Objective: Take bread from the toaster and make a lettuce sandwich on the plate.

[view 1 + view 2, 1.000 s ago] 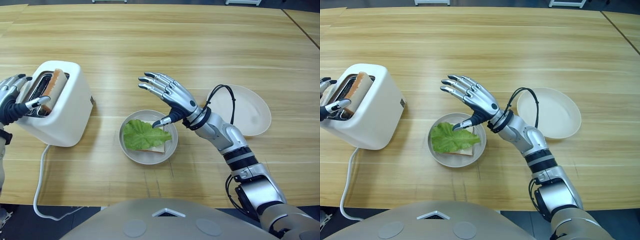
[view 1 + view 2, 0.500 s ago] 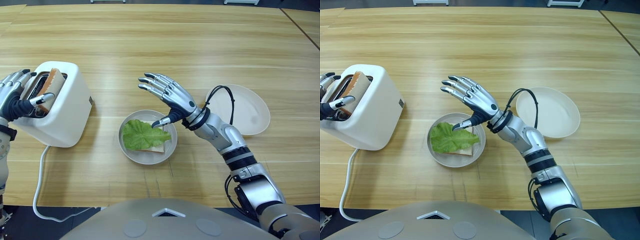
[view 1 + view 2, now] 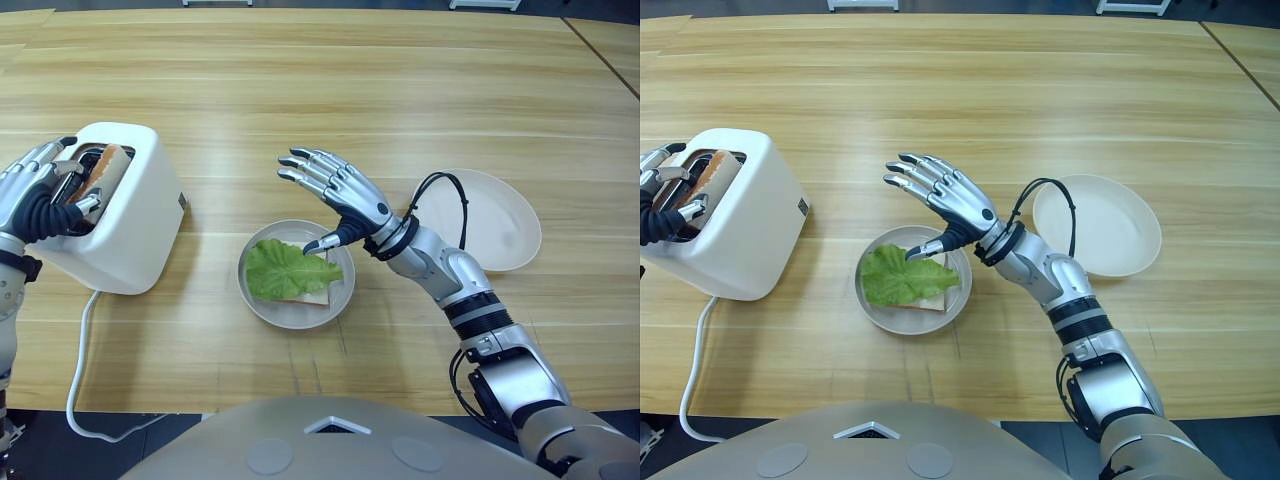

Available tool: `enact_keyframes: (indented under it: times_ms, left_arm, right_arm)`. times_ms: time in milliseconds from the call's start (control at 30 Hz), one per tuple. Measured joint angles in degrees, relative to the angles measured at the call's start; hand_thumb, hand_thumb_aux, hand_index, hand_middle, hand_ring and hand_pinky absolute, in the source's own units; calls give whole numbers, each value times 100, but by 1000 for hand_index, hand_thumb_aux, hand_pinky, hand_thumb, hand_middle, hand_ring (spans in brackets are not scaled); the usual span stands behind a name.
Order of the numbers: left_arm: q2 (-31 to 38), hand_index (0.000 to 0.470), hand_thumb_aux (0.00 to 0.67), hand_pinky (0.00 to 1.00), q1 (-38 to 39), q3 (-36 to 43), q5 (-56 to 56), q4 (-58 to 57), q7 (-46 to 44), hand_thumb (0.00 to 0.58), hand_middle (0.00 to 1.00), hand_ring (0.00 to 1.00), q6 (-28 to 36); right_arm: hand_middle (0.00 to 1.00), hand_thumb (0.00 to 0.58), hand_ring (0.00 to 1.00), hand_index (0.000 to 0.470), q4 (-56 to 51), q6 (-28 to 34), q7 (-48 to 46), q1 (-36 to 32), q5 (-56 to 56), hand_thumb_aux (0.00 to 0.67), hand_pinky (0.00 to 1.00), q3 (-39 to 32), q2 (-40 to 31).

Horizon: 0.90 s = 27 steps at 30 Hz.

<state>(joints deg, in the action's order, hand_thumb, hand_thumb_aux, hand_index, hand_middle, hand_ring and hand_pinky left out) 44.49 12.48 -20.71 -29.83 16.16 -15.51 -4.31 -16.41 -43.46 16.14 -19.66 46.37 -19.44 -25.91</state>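
A white toaster point(image 3: 130, 230) stands at the left with a bread slice point(image 3: 112, 162) upright in its slot. My left hand point(image 3: 42, 197) is at the slot, its fingers curled over the slice's near end and the thumb against its other side. On the grey plate point(image 3: 293, 316) in the middle, a green lettuce leaf point(image 3: 283, 268) lies on top of a bread slice point(image 3: 316, 297). My right hand point(image 3: 346, 194) hovers over the plate's back right rim, open with fingers spread, and its thumb tip is at the lettuce's edge.
A cream-coloured empty bowl point(image 3: 500, 225) sits to the right of the plate, behind my right forearm. The toaster's white cord point(image 3: 78, 350) runs toward the table's front edge. Bare wooden tabletop point(image 3: 320, 90) stretches behind everything.
My left hand has stayed at the toaster slot and its fingers have curled around the bread slice. The right hand has stayed put above the plate.
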Motion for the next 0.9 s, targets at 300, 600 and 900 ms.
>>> enact_keyframes:
  times_ms: [300,600,900]
  left_arm:
    - [14,470,670,0,-30,-42,217,-120,88,580,0,0,-128]
    - [-40,470,670,0,-419,-414,518,126,286,580,0,0,-112]
    - [15,470,670,0,-1340,-639,858,555,363,580,0,0,-97]
  right_arm:
    - [0,0,0,0,-117,15,168,-43,129,0,0,-53,0]
    - [0,0,0,0,-199,20,363,-76,148,0,0,-45,-4]
    - [0,0,0,0,-232,66,606,-179,151,0,0,11,-27]
